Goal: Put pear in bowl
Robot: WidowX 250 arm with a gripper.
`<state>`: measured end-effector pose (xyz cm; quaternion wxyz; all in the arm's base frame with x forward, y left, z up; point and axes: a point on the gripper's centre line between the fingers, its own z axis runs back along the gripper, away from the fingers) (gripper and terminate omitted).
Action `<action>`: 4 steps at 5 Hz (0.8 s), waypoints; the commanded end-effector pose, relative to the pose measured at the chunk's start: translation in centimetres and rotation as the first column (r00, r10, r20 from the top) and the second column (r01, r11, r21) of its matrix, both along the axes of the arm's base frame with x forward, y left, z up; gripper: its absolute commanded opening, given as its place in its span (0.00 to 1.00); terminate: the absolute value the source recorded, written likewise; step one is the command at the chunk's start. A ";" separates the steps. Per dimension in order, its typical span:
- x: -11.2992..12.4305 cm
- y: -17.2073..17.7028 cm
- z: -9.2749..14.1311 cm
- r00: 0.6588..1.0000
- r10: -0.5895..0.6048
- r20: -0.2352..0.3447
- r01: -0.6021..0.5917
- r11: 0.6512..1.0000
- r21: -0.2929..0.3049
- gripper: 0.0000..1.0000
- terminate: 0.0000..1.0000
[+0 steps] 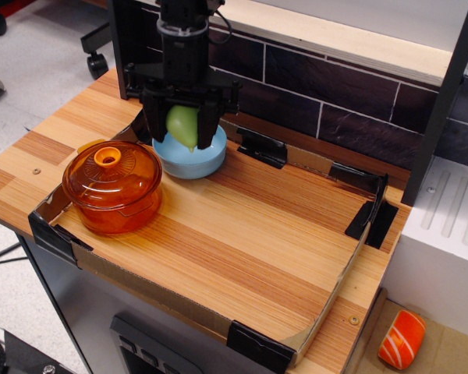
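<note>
My gripper (182,128) is shut on the light-green pear (182,125), which hangs tip down between the black fingers. It sits directly over the light-blue bowl (203,160) at the back left of the wooden tabletop, with the pear's tip low over the bowl's inside. The gripper and pear hide most of the bowl's opening; I cannot tell if the pear touches the bowl.
An orange translucent lidded pot (113,187) stands just left and in front of the bowl. A low cardboard rim with black taped corners (258,346) edges the wooden board. An orange-and-white striped toy (401,340) lies low at the right. A dark tiled wall runs behind.
</note>
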<state>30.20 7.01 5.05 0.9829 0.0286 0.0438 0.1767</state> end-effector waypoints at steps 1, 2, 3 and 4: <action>1.2 1.5 3.2 0.997 0.041 0.060 -0.042 0.999 0.009 1.00 0.00; 0.8 0.8 5.4 0.997 0.059 0.051 -0.056 0.998 -0.041 1.00 0.00; 0.2 0.3 7.4 0.996 0.040 0.076 -0.037 0.998 -0.046 1.00 0.00; -0.4 0.1 9.6 0.997 -0.004 0.083 0.008 0.999 -0.039 1.00 0.00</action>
